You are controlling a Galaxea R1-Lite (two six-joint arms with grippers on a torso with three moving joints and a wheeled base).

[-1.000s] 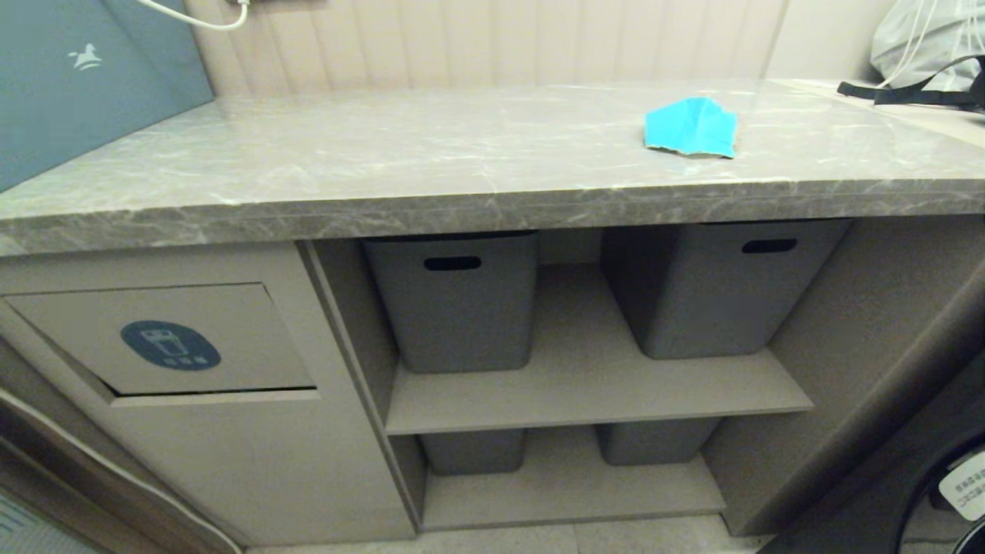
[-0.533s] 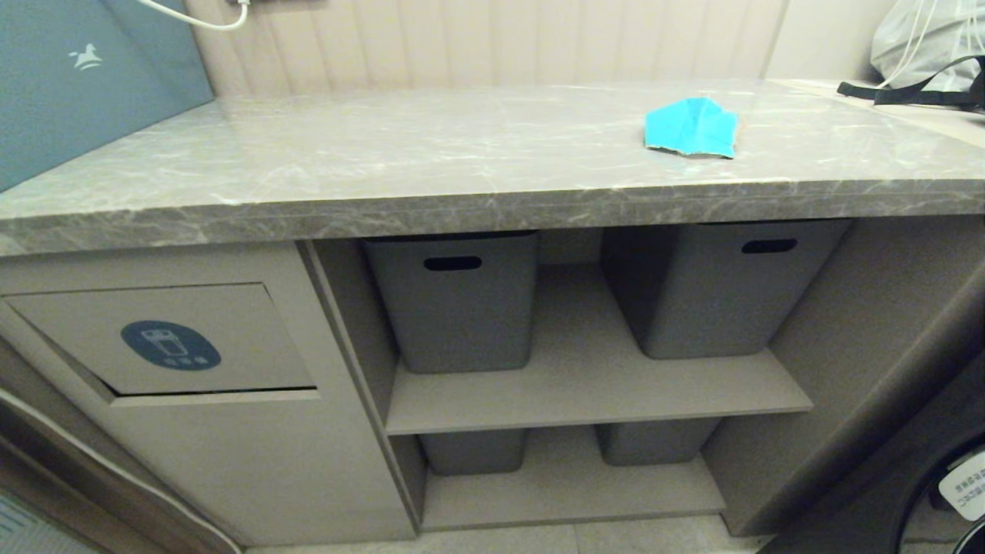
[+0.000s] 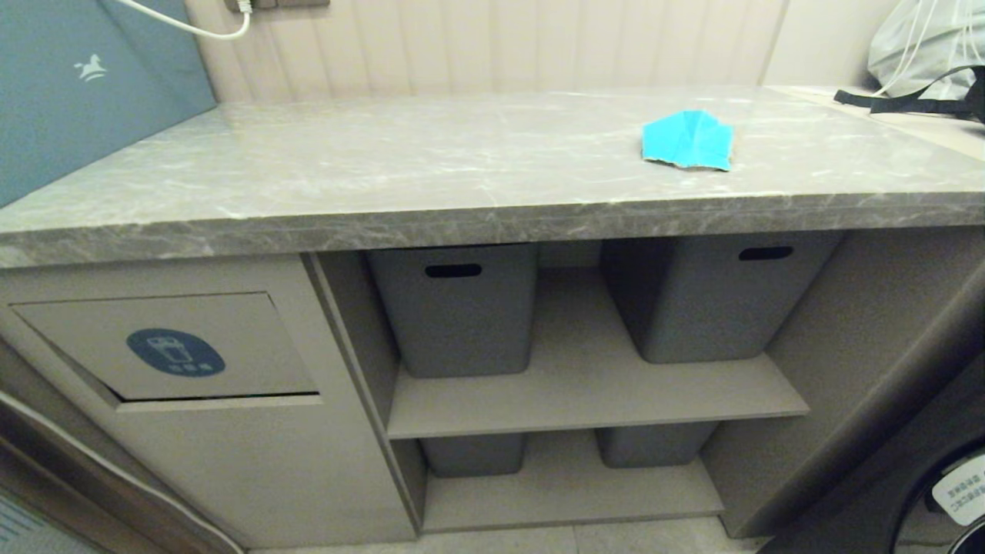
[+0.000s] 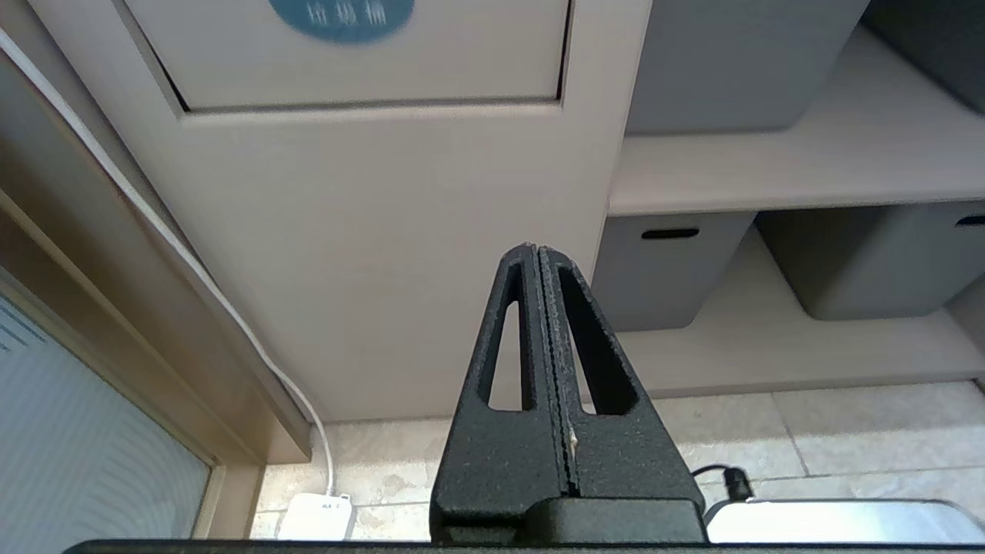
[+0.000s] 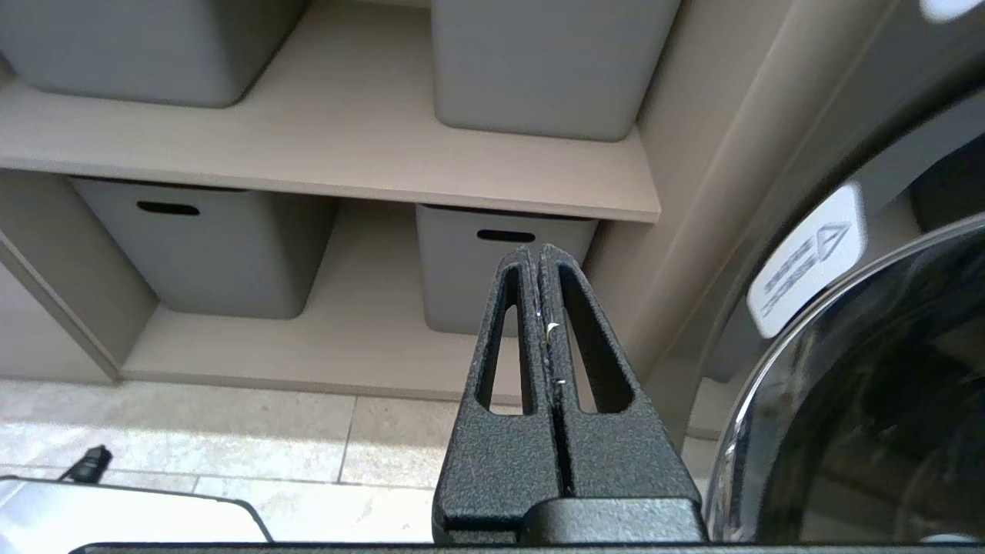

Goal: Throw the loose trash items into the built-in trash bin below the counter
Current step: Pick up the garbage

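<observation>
One long grey marble-look bench (image 3: 400,169) fills the upper half of your head view, its thick front edge running from side to side. Under it, on your left, you have the beige cabinet front of the built-in trash bin (image 3: 254,462), whose rectangular flap (image 3: 254,338) carries a dark-blue oval sticker (image 3: 175,352); the flap sits flush in its frame. To the right of the bin, an open shelf unit (image 3: 592,392) holds four grey tubs (image 3: 462,315) with slot handles, two on the upper shelf and two below it. A dull-blue box (image 3: 69,100) leans at the far left end of the bench, with a white cable (image 3: 185,27) running over it to the wall. At the lower right you see a dark round appliance door (image 3: 946,500).

You can see only a single scrap of trash: a bright turquoise piece of folded paper (image 3: 687,140) lying on the bench, right of centre and near the front edge, well apart from the bin flap.

Neither arm shows in your head view. Your left hand (image 4: 537,250) is clenched with nothing between its fingers, hanging low in front of the bin cabinet, below the flap. Your right hand (image 5: 537,250) is likewise clenched and empty, pointing at the lower shelf beside the appliance door.
</observation>
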